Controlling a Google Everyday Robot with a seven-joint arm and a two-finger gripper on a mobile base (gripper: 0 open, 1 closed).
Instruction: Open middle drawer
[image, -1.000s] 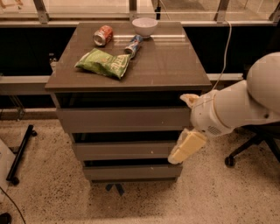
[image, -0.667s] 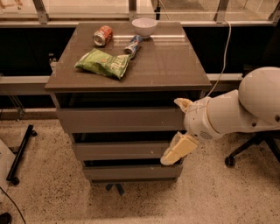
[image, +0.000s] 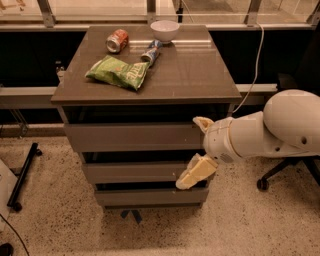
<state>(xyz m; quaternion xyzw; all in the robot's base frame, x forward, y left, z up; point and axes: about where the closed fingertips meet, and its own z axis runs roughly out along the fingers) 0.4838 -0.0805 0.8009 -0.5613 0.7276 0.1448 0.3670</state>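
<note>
Grey-brown cabinet (image: 200, 75), three drawers (image: 135, 137); one pair of jaws gapes at right end of middle drawer (image: 135, 171).

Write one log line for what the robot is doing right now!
stage: pre-pull | gripper: open, in front of middle drawer right end | drawer: not pulled out

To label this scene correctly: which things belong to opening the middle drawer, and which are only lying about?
Belong to the job:
middle drawer
gripper, jaws open, at the drawer's right end

Lying about, on the cabinet top:
green chip bag
red can
blue can
white bowl
</note>
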